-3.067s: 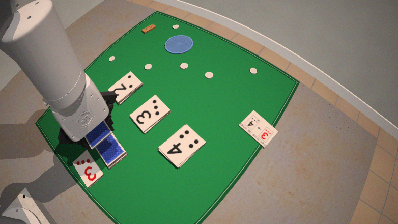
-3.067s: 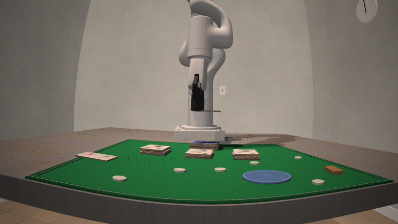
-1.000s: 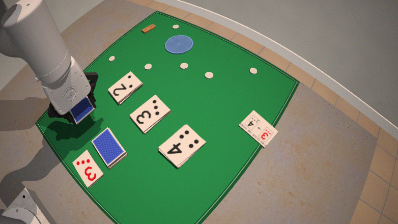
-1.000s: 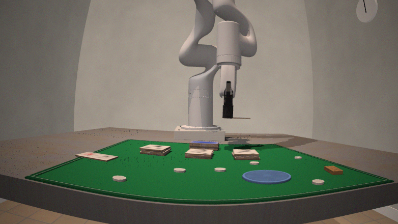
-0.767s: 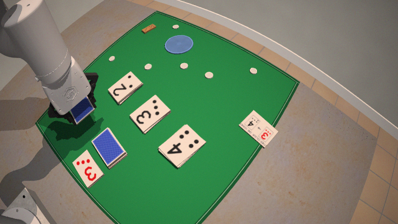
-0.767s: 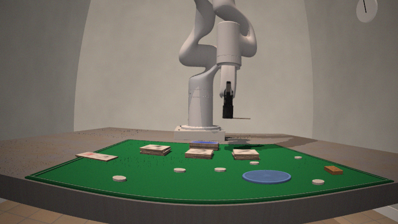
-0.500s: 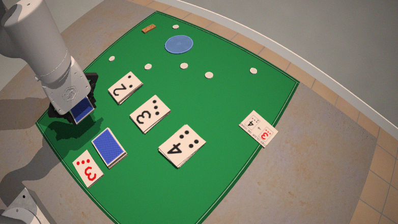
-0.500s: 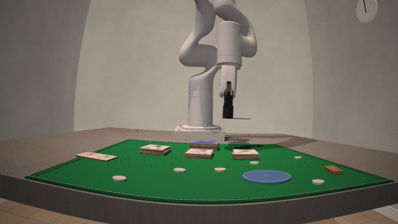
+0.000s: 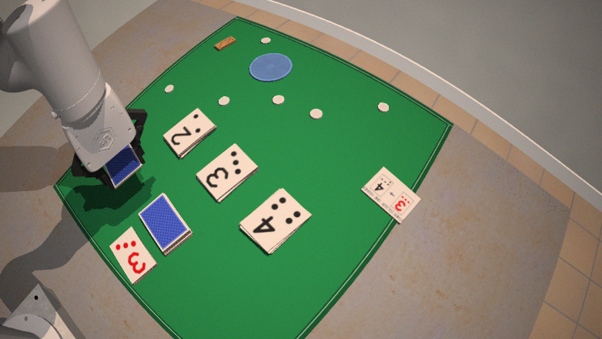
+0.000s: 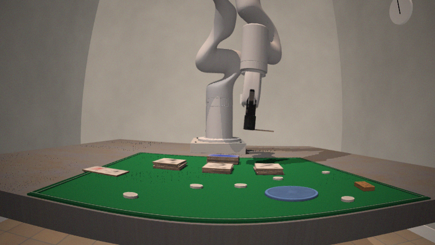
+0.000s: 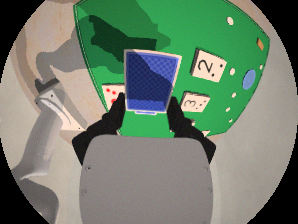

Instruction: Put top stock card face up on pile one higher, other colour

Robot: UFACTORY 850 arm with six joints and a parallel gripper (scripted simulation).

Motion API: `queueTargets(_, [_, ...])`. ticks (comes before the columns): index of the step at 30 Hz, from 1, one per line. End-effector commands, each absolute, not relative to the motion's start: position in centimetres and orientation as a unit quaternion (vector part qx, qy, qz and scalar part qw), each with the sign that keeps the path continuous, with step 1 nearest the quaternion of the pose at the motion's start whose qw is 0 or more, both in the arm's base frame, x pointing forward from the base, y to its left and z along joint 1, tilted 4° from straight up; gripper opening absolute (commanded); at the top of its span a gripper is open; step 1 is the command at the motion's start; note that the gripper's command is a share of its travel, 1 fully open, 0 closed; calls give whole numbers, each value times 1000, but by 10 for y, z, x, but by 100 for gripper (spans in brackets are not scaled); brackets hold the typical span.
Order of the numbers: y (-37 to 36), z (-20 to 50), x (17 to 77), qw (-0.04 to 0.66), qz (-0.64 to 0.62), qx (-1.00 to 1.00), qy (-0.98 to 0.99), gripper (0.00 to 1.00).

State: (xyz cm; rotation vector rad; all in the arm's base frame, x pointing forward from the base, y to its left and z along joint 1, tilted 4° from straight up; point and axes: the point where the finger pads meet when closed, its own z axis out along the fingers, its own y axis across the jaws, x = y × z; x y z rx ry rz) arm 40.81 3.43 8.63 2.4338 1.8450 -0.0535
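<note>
My gripper (image 9: pixel 118 170) (image 10: pixel 250 125) (image 11: pixel 147 102) is shut on the edges of one card (image 9: pixel 122 162) (image 10: pixel 263 130) (image 11: pixel 150 82). It holds the card level in the air, blue back up, over the near left corner of the green card cloth (image 9: pixel 336 147) (image 10: pixel 170 195). The face-down blue stock (image 9: pixel 164 222) (image 10: pixel 222 157) lies below and to the right of it. The waste, a red 3 (image 9: pixel 133 255) (image 11: pixel 113 94), lies beside the stock. Three piles show a black 2 (image 9: pixel 189 132) (image 10: pixel 268 168) (image 11: pixel 209 66), a black 3 (image 9: pixel 226 172) (image 10: pixel 217 167) and a black 4 (image 9: pixel 275 219) (image 10: pixel 169 163).
A rule card (image 9: pixel 390 193) (image 10: pixel 105 171) lies at the cloth's right edge. A blue disc (image 9: pixel 270 67) (image 10: pixel 291 192), a brown block (image 9: pixel 225 42) (image 10: pixel 364 185) and several white chips, such as one chip (image 9: pixel 316 113), lie at the far side of the cloth.
</note>
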Motion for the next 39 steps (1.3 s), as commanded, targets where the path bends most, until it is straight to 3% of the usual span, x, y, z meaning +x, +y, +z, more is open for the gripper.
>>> queueTargets(1, [34, 87, 410, 59, -31, 795, 602, 62])
queueTargets(39, [46, 81, 414, 279, -325, 727, 537, 62])
